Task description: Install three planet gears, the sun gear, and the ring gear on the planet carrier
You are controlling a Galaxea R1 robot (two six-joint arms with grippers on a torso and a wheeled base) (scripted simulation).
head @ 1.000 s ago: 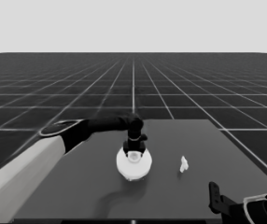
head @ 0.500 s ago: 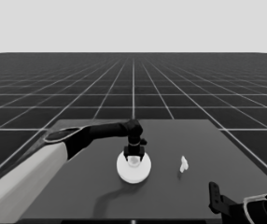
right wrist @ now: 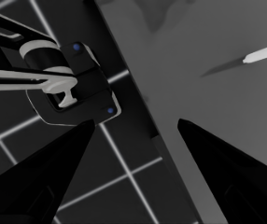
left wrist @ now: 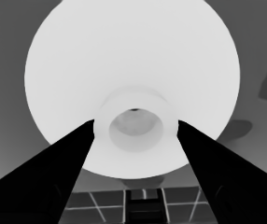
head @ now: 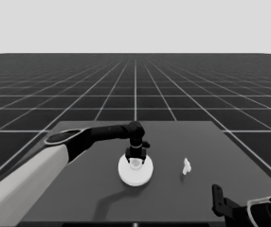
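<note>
The larger round part [head: 135, 173], white with a raised hub, sits at the middle of the table. My left gripper [head: 135, 159] comes straight down on it. In the left wrist view its fingers [left wrist: 77, 154] press both sides of the hub [left wrist: 134, 126] of the larger round part [left wrist: 124, 56], so the left gripper [left wrist: 136, 125] is shut on it. The smaller round part and the gears are hidden. My right gripper [head: 218, 202] waits open at the lower right corner.
A thin white piece [head: 186, 166] lies on the table to the right of the larger round part and shows as a pale sliver [right wrist: 264, 52] in the right wrist view. Dark machinery with blue lights [right wrist: 73, 84] hangs beyond the table's edge [right wrist: 138, 107].
My left gripper and the larger round part in it have sunk slightly lower and nearer. The left arm's pale part has swung further into the lower left corner. The right arm has not moved.
</note>
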